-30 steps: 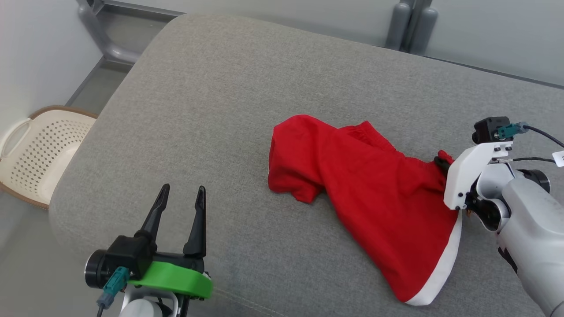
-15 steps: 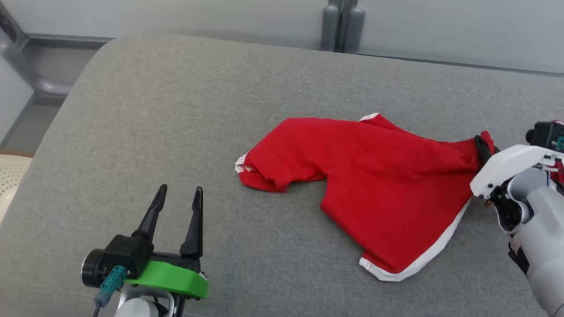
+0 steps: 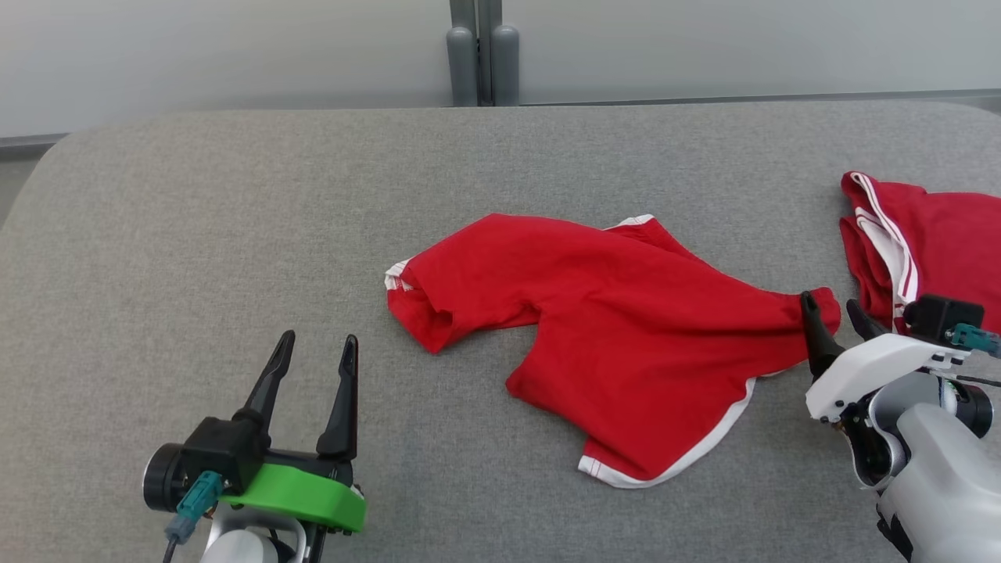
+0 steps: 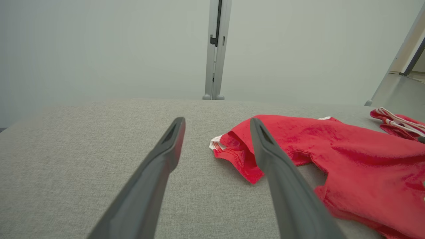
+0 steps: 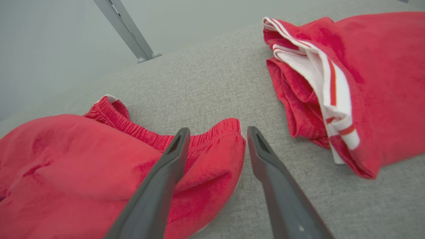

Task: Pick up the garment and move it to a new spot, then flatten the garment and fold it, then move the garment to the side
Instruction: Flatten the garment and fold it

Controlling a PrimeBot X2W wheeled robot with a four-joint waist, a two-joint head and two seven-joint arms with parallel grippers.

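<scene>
The red shorts (image 3: 618,328) lie rumpled in the middle of the grey bench (image 3: 235,219); the right pincer (image 3: 829,303) is spread open at their waistband corner. The left pincer (image 3: 320,339) is spread open too, well apart from them.

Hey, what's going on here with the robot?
A two-armed robot is working on crumpled red shorts with white trim lying on a grey padded surface. Its right gripper sits at the shorts' elastic waistband corner with jaws open, gripping nothing. The left gripper hovers open over bare padding. The shorts are not yet flattened or folded. A second red garment with white stripes lies folded to the right.
</scene>
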